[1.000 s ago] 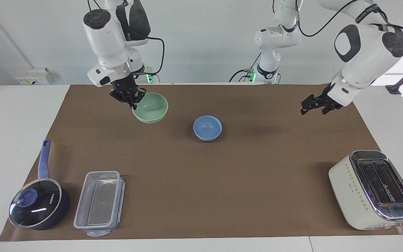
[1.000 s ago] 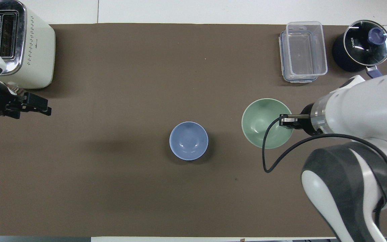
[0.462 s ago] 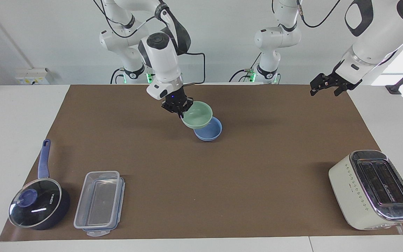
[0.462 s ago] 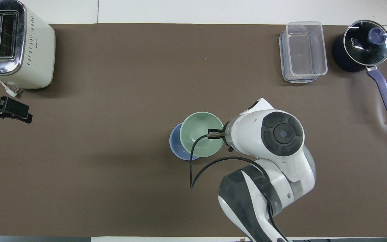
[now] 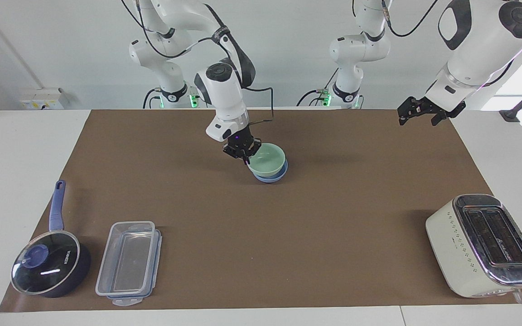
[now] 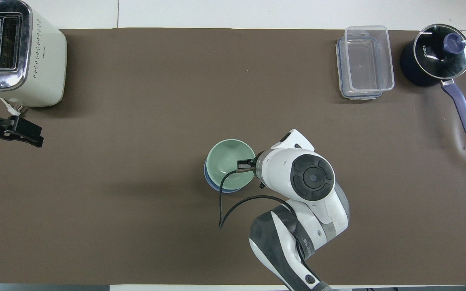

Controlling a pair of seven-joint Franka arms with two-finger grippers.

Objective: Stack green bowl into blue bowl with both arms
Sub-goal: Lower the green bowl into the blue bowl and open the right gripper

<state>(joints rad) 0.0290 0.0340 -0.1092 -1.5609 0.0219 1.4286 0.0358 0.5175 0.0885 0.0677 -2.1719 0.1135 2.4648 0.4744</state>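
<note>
While your right end effector [image 5: 244, 155] pinches the green bowl's [image 5: 268, 160] rim, seating it in the blue bowl [image 5: 270, 177] mid-table, expect light, rigid, slippery ware; the waiting left end effector is fully open.

I see bright, even light from above. Soft shadows lie under the toaster [image 5: 483, 244] and the saucepan [image 5: 50, 269]. Its glass lid [image 6: 443, 50] carries white glare streaks. A window washes out the facing view's right edge. Both views are sharp.
</note>
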